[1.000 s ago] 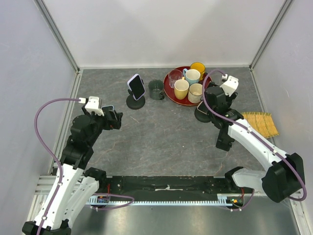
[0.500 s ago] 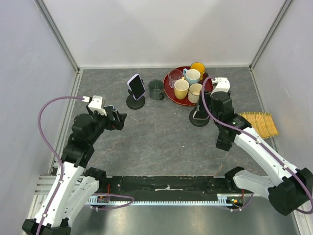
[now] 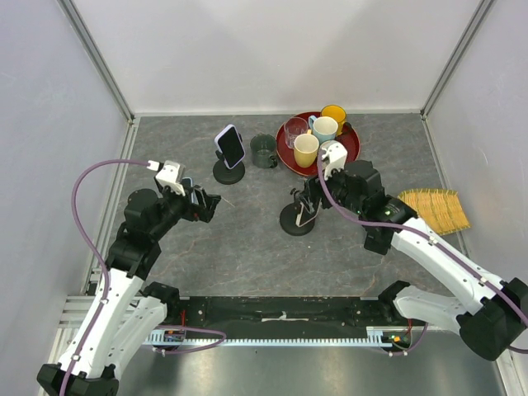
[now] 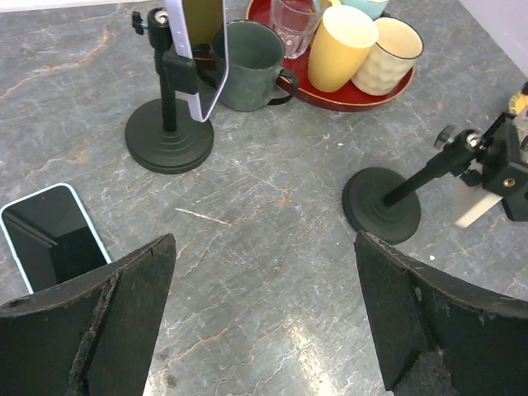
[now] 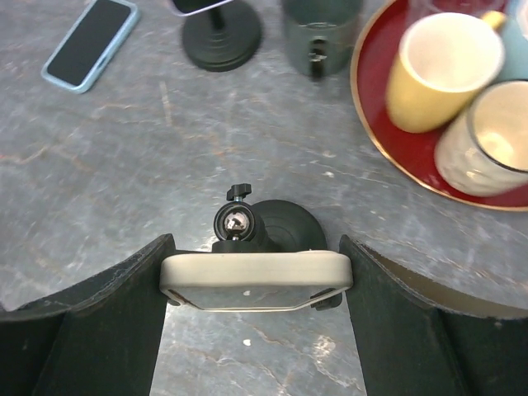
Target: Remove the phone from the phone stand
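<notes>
A cream phone (image 5: 256, 280) sits on a black stand (image 5: 290, 219) in mid-table (image 3: 297, 221). My right gripper (image 5: 256, 247) is shut on that phone, one finger on each long side. The left wrist view shows this stand (image 4: 382, 205) and phone (image 4: 477, 206) at the right. A second stand (image 3: 228, 173) at the back holds a lavender phone (image 3: 231, 145). A light-blue phone (image 4: 54, 239) lies flat on the table. My left gripper (image 4: 264, 239) is open and empty above bare table, just right of it (image 3: 206, 206).
A red tray (image 3: 285, 157) with several mugs and a glass stands at the back right. A grey-green mug (image 3: 263, 151) sits between it and the back stand. A bamboo mat (image 3: 439, 209) lies at the right edge.
My right gripper has moved left and toward the front with the cream phone, and its stand has come along from beside the tray. My left gripper has edged slightly right.
</notes>
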Robot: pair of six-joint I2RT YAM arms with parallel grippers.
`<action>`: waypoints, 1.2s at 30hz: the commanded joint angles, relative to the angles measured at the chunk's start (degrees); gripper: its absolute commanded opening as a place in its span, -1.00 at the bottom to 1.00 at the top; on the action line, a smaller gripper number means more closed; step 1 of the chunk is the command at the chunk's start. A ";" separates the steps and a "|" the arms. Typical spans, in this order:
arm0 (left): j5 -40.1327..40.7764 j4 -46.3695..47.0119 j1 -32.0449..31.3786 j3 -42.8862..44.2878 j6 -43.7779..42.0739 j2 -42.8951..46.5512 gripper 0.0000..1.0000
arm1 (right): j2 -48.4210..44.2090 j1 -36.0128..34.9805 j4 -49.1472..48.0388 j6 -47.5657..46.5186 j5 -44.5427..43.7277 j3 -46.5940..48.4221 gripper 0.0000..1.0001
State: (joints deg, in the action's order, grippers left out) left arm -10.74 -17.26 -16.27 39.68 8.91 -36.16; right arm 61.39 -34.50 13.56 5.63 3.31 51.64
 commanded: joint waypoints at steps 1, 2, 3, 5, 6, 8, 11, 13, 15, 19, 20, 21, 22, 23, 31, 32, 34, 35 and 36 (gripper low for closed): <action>-4.90 2.75 -0.69 -0.04 -1.96 -0.40 0.90 | 0.40 -1.97 -7.85 -2.99 10.30 -0.04 -0.35; -5.77 2.84 -0.86 -0.04 -2.05 -0.75 0.90 | 0.92 -2.58 -7.85 -3.34 11.44 0.04 -0.35; -6.39 2.84 -0.95 -0.04 -2.23 -0.84 0.90 | 1.19 -2.94 -7.76 -3.95 11.80 0.13 -0.34; -8.14 2.75 -1.22 0.13 -2.23 -1.36 0.89 | 2.15 -3.73 -6.97 -4.83 12.68 0.66 -0.31; -8.76 2.84 -1.30 0.13 -2.31 -1.63 0.89 | 2.33 -3.91 -6.71 -5.19 13.64 0.74 -0.31; -10.69 2.84 -1.57 0.22 -2.32 -1.89 0.88 | 3.12 -4.43 -6.00 -6.75 14.70 0.92 -0.27; -13.33 2.93 -2.18 0.22 -2.58 -2.51 0.88 | 4.09 -4.96 -5.04 -8.18 16.55 0.83 -0.22; -14.48 2.93 -2.88 0.22 -2.75 -3.04 0.86 | 4.44 -5.14 -4.69 -8.79 18.12 0.83 -0.20; -15.88 2.93 -3.50 0.31 -3.02 -3.56 0.86 | 4.88 -5.31 -4.42 -9.23 19.36 0.83 -0.17; -16.94 2.93 -4.38 0.22 -3.28 -4.00 0.85 | 5.15 -5.40 -4.25 -9.76 19.28 0.75 -0.05; -16.86 3.02 -4.47 0.22 -3.46 -4.00 0.84 | 5.06 -5.40 -4.16 -9.93 18.84 0.66 0.02; -16.85 3.02 -4.64 0.22 -3.46 -3.92 0.84 | 4.97 -5.40 -4.07 -10.20 18.49 0.48 0.05; -16.77 2.93 -4.65 0.22 -3.54 -3.83 0.84 | 4.89 -5.40 -4.07 -10.11 18.05 0.40 0.11; -16.68 2.93 -4.73 0.22 -3.55 -4.09 0.84 | 4.80 -5.49 -4.16 -10.02 17.44 0.31 0.14; -16.42 2.67 -4.91 0.22 -3.63 -4.27 0.83 | 2.43 -5.40 -4.25 -9.41 11.81 -0.57 0.53; -16.42 2.75 -5.00 0.22 -3.72 -4.35 0.83 | 2.16 -5.40 -4.25 -9.41 11.20 -0.75 0.58; -16.33 2.75 -5.08 0.13 -3.72 -4.44 0.83 | 1.29 -5.40 -4.16 -9.32 10.23 -1.01 0.67; -16.33 2.75 -5.08 0.22 -3.81 -4.53 0.83 | 1.02 -5.40 -4.16 -9.32 9.96 -1.01 0.68; -16.41 2.67 -5.17 0.13 -3.72 -4.71 0.83 | 0.76 -5.40 -4.07 -9.15 9.79 -1.10 0.70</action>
State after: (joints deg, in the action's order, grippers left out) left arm -25.78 -16.14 -20.97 39.68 7.29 -40.64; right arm 64.01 -39.46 8.40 -2.98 15.18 51.11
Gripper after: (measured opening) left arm 0.917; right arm 0.844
